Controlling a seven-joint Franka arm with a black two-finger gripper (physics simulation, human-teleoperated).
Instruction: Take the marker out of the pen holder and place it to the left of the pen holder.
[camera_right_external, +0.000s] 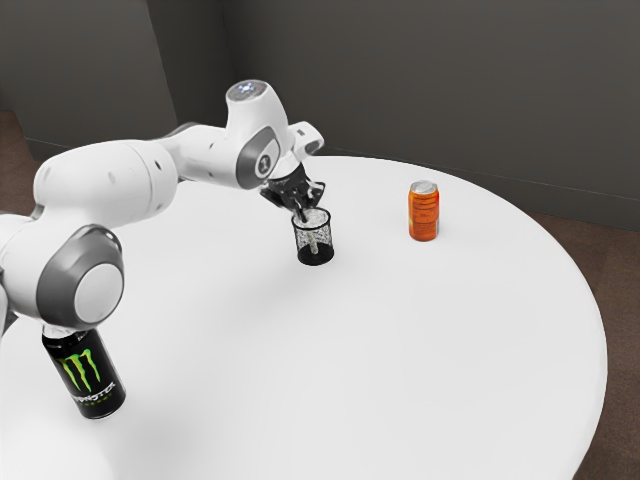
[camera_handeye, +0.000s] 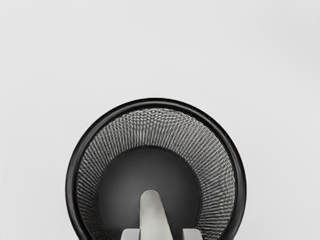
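Bright, even light on the tabletop; dim wall behind; shadows soft and faint

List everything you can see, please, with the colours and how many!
Pen holder: one, black mesh, on the table
Marker: one, pale grey, inside the pen holder
Orange can: one, orange, beyond the holder toward the exterior view's right
Drink can: one, black with green, near the arm's base end
Table: one, white, under everything
Wall: dark grey, behind
Floor: brown, below
My arm: one, white and grey, above the table
My gripper: one, mostly black, open around the marker
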